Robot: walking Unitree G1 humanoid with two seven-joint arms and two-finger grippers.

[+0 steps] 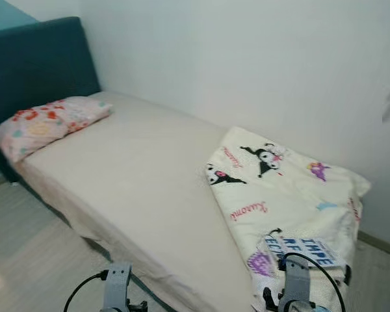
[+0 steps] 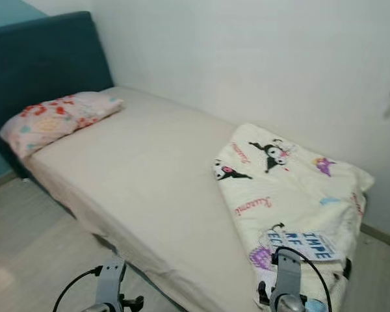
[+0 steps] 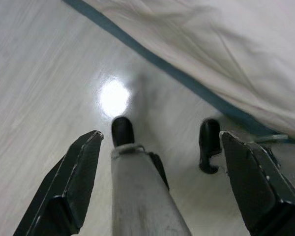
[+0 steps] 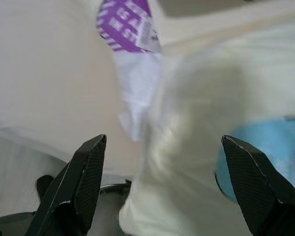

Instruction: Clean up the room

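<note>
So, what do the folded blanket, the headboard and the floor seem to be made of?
The folded blanket looks like soft printed cotton or fleece: cream, matte, with cartoon prints and rounded folds. The headboard seems upholstered in dark teal fabric, matte with no shine. The floor looks like pale wood-grain laminate or vinyl, glossy, since it reflects a bright spot of light.

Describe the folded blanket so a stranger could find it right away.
Start at the bed along the white wall, with its teal headboard. A floral pillow lies at the head; the blanket lies folded at the opposite end, nearest the robot. It is cream, printed with black cartoon characters and red script, unlike the plain beige sheet.
</note>
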